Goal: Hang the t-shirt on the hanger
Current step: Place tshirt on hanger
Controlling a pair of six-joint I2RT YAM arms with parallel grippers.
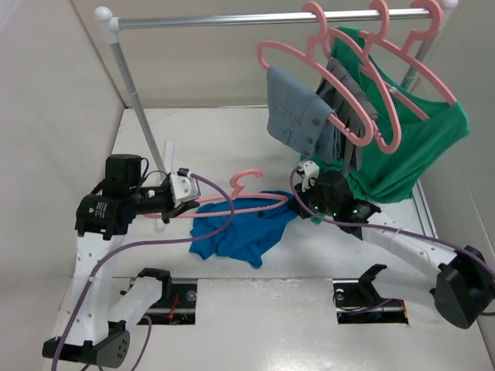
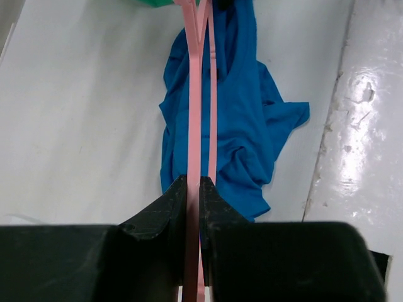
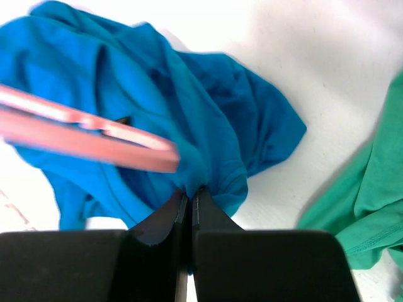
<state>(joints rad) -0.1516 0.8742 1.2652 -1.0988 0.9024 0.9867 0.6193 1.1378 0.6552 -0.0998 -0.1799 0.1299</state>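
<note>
The bright blue t-shirt (image 1: 236,229) lies crumpled on the table between the arms; it also shows in the left wrist view (image 2: 242,119) and the right wrist view (image 3: 126,82). The bare pink hanger (image 1: 240,202) is held in the air above the shirt's top edge, hook pointing to the back. My left gripper (image 1: 186,207) is shut on the hanger's left end (image 2: 195,126). My right gripper (image 1: 300,202) is shut on a fold of the t-shirt's right edge (image 3: 214,182), with the hanger's right tip (image 3: 94,135) just beside it.
A clothes rail (image 1: 255,18) at the back carries pink hangers with a green shirt (image 1: 414,147), a grey garment (image 1: 348,104) and a grey-blue denim garment (image 1: 294,112). The green shirt's hem hangs close behind my right gripper (image 3: 371,207). The rail's post (image 1: 135,100) stands at left.
</note>
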